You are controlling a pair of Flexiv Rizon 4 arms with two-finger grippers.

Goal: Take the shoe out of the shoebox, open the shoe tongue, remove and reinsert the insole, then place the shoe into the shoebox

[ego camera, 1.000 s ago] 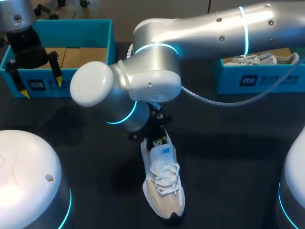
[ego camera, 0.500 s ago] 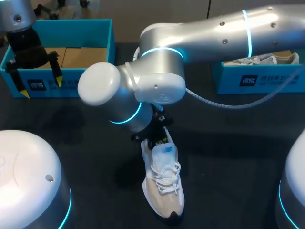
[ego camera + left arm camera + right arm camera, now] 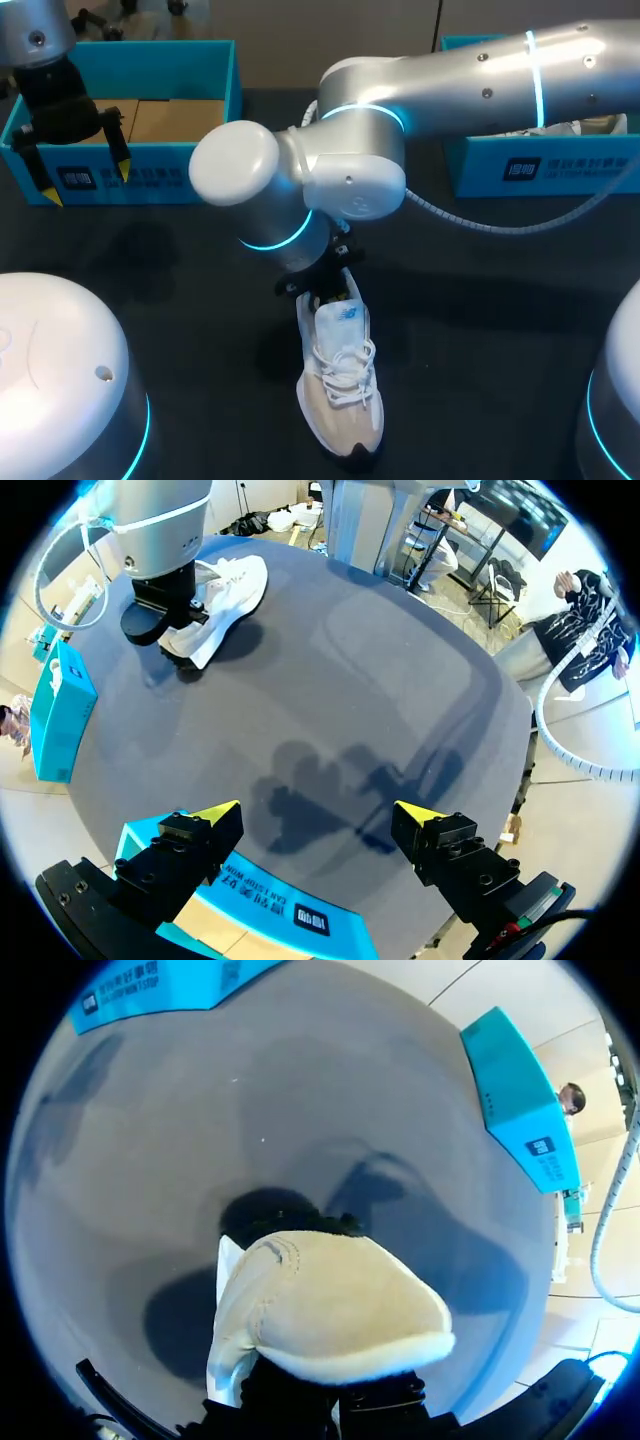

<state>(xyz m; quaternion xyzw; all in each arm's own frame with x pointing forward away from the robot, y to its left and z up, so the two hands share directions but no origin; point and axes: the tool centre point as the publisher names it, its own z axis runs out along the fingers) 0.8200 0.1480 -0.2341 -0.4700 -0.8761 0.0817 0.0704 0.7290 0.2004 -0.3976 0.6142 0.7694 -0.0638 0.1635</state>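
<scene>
Shoe looked light and soft, heel collar stiffest for holding; left fingers open, right gripper shut on the heel.

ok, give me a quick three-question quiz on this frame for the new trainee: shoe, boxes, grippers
1. True or false: the shoe lies inside the left shoebox.
2. The left gripper is: A) open with nothing between its fingers, B) shut on the shoe, C) shut on a lace.
3. Which arm reaches across to the shoe?

Key
1. False. It lies on the table, outside that box.
2. A.
3. The right arm.
</scene>
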